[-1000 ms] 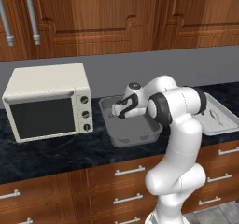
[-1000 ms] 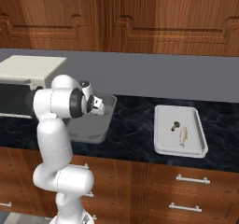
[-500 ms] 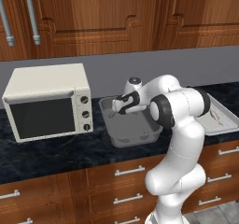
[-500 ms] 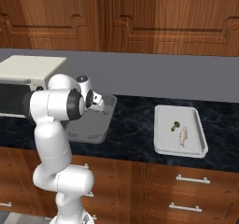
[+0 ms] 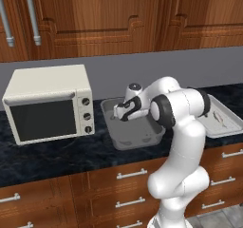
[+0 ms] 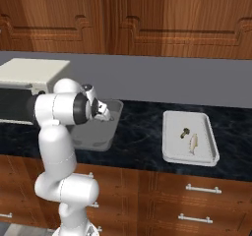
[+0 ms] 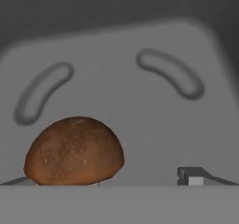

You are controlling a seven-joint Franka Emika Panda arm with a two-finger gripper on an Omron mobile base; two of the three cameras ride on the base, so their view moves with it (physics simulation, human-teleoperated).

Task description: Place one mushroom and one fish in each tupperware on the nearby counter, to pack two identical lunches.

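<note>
Gripper (image 5: 119, 112) spread wide above grey tub (image 5: 124, 142); red-brown mushroom (image 7: 74, 151) between fingertips, unpinched

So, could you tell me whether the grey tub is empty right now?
No. A red-brown mushroom sits on the grey tub floor, cap up, by the open pincer.

The worktop (image 5: 57, 153) is black marble-look stone with faint white veins, running along a grey back wall above brown wooden drawers (image 6: 197, 200) with steel bar handles. 3 things stand directly on it. A cream toaster oven (image 5: 47, 103) sits toward the left end. Just beside it, near the middle, is a deeper mid-grey tub (image 5: 124, 141). Well apart, toward the right end, lies a shallower off-white tray (image 6: 170, 154), flat on the stone.
</note>
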